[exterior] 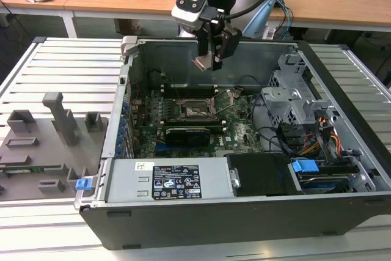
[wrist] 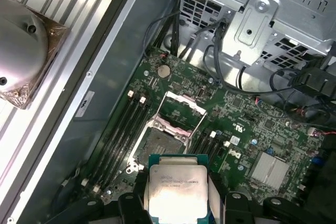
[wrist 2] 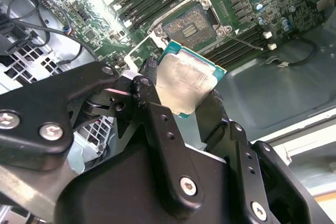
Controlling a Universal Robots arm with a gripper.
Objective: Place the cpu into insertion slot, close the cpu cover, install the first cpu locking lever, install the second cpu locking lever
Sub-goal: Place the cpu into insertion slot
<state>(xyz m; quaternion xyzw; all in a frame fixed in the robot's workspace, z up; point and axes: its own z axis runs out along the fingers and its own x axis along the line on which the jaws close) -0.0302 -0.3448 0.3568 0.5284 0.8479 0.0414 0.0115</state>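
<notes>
Silver-beige metal lid on green substrate: the cpu [wrist 2: 186,85] sits pinched in the gripper [wrist 2: 182,92], black fingers [wrist 2: 149,74] clamped on two opposite edges, lid face showing in both wrist views. Judgement: light, stiff and flat, but fragile. Underside contacts and corners won't take knocks, and the thin smooth edges could slip or twist if the pinch is off-centre. Edge grip as held looks right, w/ neither face touched. Chip looks a bit tilted btwn the jaws in the second wrist view; can't tell how much.

Below, well apart from the chip, the insertion slot [wrist: 157,148] lies bare: dark centre, silver rim, nothing in it. The cpu cover [wrist: 185,103] stands swung up just beside it, so the slot is open from above. In the exterior view the cpu [exterior: 203,62] hangs high over the mobo, approx. level w/ the case's top rim, and the insertion slot [exterior: 197,111] lies lower and nearer the camera.

Room: memory slots [wrist: 123,129] flank the slot close on both sides, and the raised cover looks like the nearest edge to catch a finger. Farther out are the black graphics card [exterior: 189,132], the drive cage [exterior: 293,90] w/ cables, and the grey case wall [exterior: 171,59]. Space straight above the slot looks free; sideways room looks tight.
</notes>
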